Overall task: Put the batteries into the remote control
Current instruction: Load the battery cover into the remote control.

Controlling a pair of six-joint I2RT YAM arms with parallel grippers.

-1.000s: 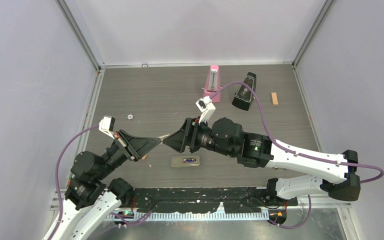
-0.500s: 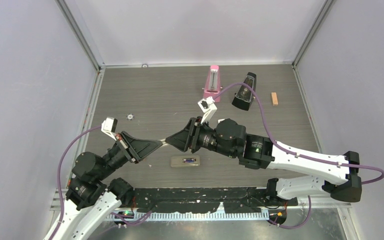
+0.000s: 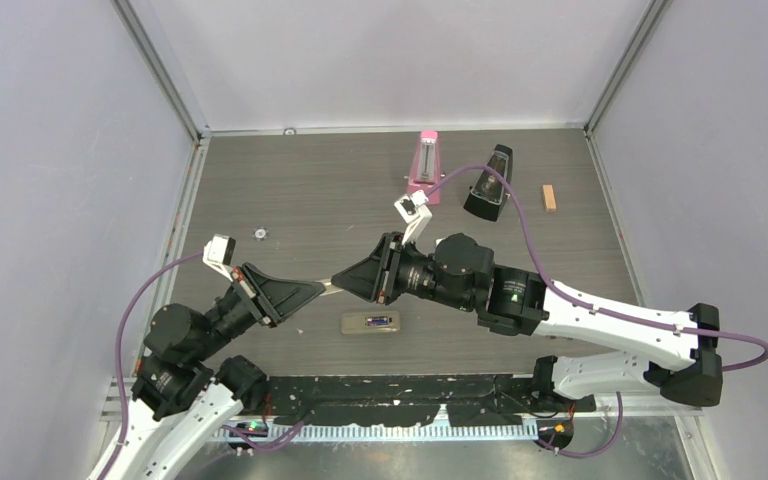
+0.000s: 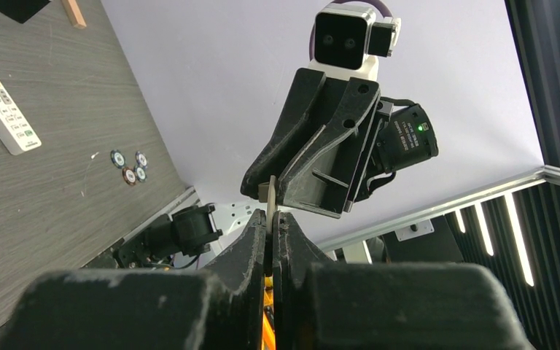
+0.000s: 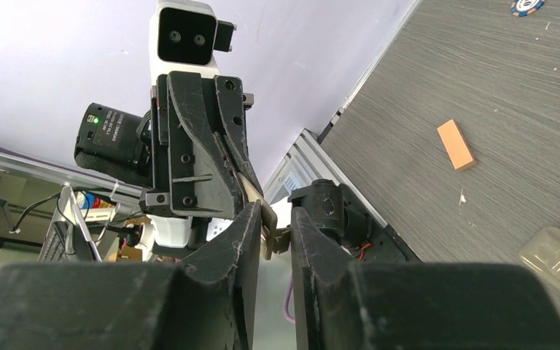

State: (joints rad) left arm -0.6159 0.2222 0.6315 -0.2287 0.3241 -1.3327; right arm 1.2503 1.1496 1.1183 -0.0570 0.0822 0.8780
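Furthest left, your left gripper [image 3: 316,288] was raised above the table [image 3: 300,180] and pinched tight on the lower end of a thin beige strip [image 4: 270,191]. I took the strip for the remote's battery cover, though too little of it showed to be sure.

Just to its right, your right gripper [image 5: 275,219] met it tip to tip in the air. Its jaws were a little apart, one on each side of the strip's free end. The strip lay against one finger [image 5: 251,219], and a sliver of gap showed before the other.

Further right and nearer the arm bases, the remote control [image 3: 355,324] lay flat on the table with its grey-beige back up. It sat below the meeting grippers and clear of both. A bluish battery [image 3: 378,321] showed at its middle.

I read the step in hand as passing the strip from left to right. To do it well, you needed the right fingers to overlap the strip deeply and squarely and to close fully, with the left holding firm meanwhile. The left should have let go only once the right had a firm hold. A piece that thin could easily twist or slip out edgewise, so you were best to keep both wrists steady and hold the exchange over the table near the remote.
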